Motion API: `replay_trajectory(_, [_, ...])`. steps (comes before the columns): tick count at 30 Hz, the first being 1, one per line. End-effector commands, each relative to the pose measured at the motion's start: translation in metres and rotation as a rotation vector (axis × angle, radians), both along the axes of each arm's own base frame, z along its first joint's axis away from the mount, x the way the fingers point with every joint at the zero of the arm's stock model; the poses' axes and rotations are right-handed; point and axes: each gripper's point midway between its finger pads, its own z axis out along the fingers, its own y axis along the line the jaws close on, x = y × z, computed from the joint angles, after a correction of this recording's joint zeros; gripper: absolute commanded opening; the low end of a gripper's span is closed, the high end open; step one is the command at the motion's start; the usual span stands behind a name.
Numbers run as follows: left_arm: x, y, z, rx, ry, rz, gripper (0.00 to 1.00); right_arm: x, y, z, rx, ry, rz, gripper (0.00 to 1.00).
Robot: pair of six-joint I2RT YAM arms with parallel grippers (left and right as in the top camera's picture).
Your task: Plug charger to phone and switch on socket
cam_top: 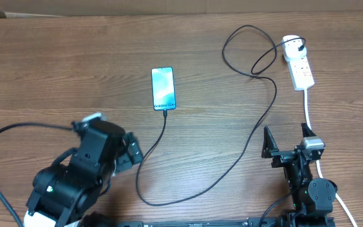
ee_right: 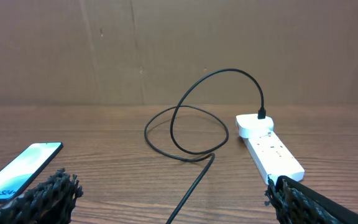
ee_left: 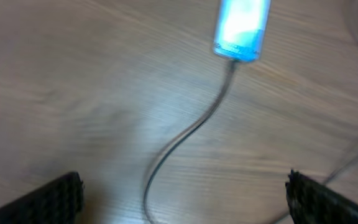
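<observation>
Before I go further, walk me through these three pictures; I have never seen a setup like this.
Two robot arms sit at a wooden table. One picture looks down from above; the other two come from cameras on each wrist, with dark fingertips at the bottom corners. The left gripper and right gripper are both open and hold nothing. On the table lies the phone, its screen lit, with the black charger cable reaching its bottom edge. The cable loops away to a white adapter sitting on the socket, a white power strip with a thick white cord.

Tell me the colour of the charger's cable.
Black. The charger cable shows best in the overhead view, running from the phone to the socket.
</observation>
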Motion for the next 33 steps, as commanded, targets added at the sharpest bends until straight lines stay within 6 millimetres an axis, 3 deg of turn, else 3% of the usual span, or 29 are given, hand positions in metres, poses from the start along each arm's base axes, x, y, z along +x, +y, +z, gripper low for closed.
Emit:
replay_trajectory(1, [0.013,-0.025,0.004,0.035,-0.115,-0.345,1.00,0.000,0.000,-0.001,0.010,-0.004,-0.002,1.00])
replay_trajectory(5, [0.021,-0.041,0.008,0.010,-0.232,-0.516,1.00,0.000,0.000,-0.001,0.010,-0.004,-0.002,1.00])
replay_trajectory(14, [0.021,-0.015,0.007,-0.012,-0.351,-0.410,1.00,0.000,0.000,-0.001,0.010,-0.004,-0.002,1.00])
replay_trajectory(19, [0.012,-0.009,0.016,0.009,-0.428,-0.415,0.99,0.000,0.000,-0.001,0.010,-0.004,-0.002,1.00])
replay_trajectory(24, [-0.009,-0.020,0.024,0.041,-0.553,-0.594,1.00,0.000,0.000,-0.001,0.010,-0.004,-0.002,1.00])
replay_trajectory(29, [-0.016,-0.020,0.014,0.011,-0.586,-0.594,1.00,0.000,0.000,-0.001,0.010,-0.004,-0.002,1.00])
replay_trajectory(33, [-0.008,-0.014,0.004,0.038,-0.650,-0.564,0.99,0.000,0.000,-0.001,0.010,-0.004,-0.001,1.00])
